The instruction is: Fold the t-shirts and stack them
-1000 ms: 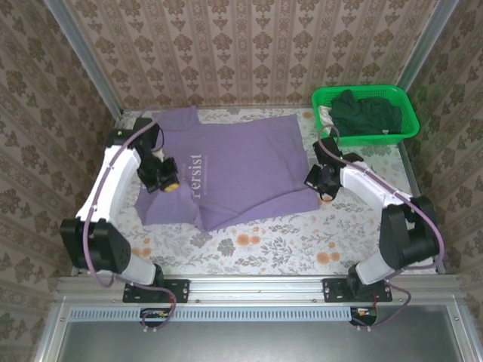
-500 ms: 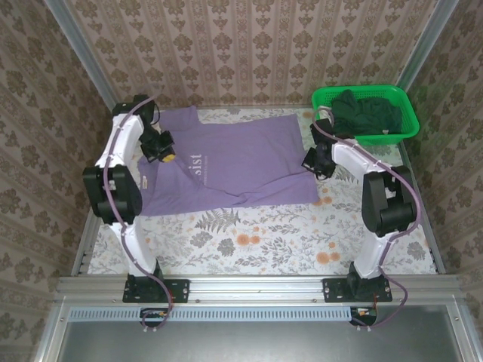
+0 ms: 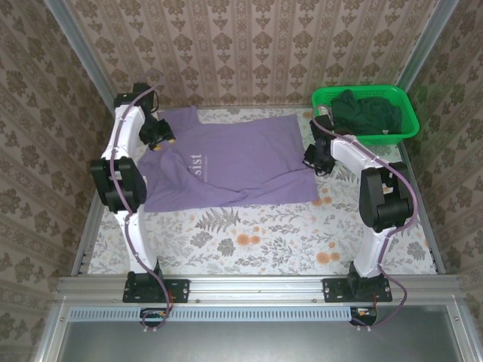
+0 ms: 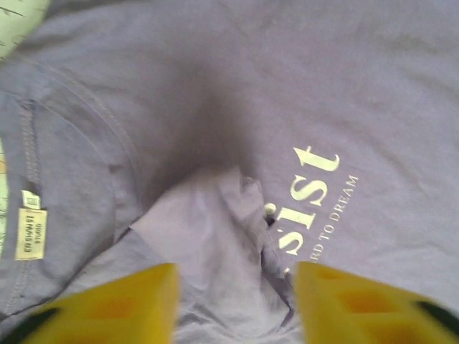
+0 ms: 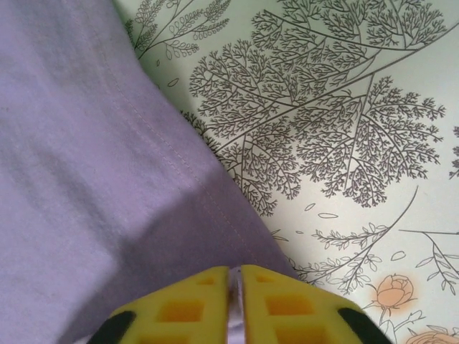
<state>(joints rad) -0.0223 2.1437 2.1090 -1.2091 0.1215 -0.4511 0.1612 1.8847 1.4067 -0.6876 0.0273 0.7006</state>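
Lavender t-shirt point(image 3: 241, 162): a fold point(image 4: 215, 222) partly covers its lettering point(image 4: 312, 190).

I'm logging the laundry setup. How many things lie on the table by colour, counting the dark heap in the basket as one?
lavender t-shirt: 1
bright green basket: 1
dark green clothes heap, inside the basket: 1
Total: 3

Brown damask-patterned walls point(image 3: 249, 53) on three sides; pale floral tabletop point(image 3: 264, 241); aluminium rail point(image 3: 256, 285) along near edge.
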